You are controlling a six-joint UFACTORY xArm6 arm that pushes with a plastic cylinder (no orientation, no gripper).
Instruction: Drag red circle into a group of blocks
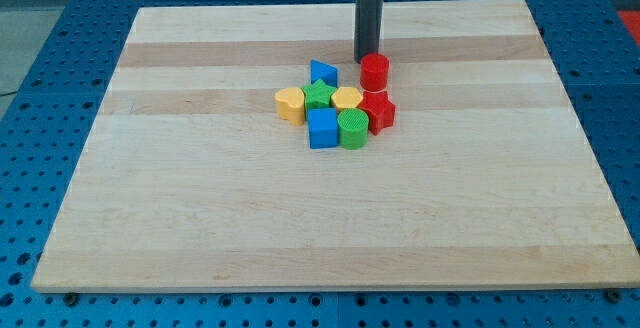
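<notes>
The red circle [375,72] stands on the wooden board [200,218], just above the group of blocks and close to the red star [379,112]. My tip [367,60] is at the red circle's upper left, touching or nearly touching it. The group holds a blue triangle [322,72], a green star [319,95], a yellow heart [290,103], a yellow hexagon [347,99], a blue cube [323,127], a green circle [353,128] and the red star, all packed together near the board's middle.
The board lies on a blue perforated table [40,28]. The dark rod [368,13] comes down from the view's top.
</notes>
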